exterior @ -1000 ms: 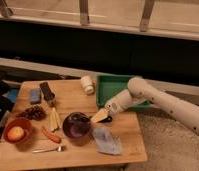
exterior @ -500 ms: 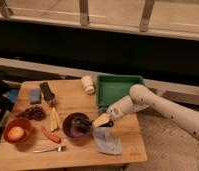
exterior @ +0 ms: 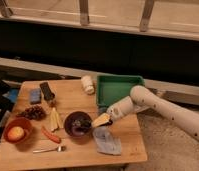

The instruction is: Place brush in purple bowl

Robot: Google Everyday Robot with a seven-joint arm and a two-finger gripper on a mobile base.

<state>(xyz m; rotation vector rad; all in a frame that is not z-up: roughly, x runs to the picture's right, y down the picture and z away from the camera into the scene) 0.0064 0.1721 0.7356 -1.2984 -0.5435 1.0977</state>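
Observation:
The purple bowl (exterior: 73, 119) stands near the middle of the wooden table (exterior: 78, 155), toward its front. The dark shape inside the bowl on its right side is my gripper's fingers. My gripper (exterior: 100, 120), cream-coloured behind its dark fingers, reaches over the bowl's right rim into the bowl. I cannot tell whether it is touching the brush. My white arm (exterior: 158, 107) reaches in from the right.
A green tray (exterior: 118, 89) sits at the back right, with a white cup (exterior: 87, 84) on its side next to it. A grey-blue cloth (exterior: 106, 141) lies under my gripper. To the left are a reddish-brown bowl (exterior: 13, 125), a black block (exterior: 47, 91), a blue sponge (exterior: 34, 95), grapes (exterior: 35, 112), a red chili (exterior: 51, 135) and a spoon (exterior: 48, 149).
My gripper has dropped slightly at the bowl's right rim, and the forearm has lowered with it. The bowl has shifted slightly to the right; the other objects have not moved.

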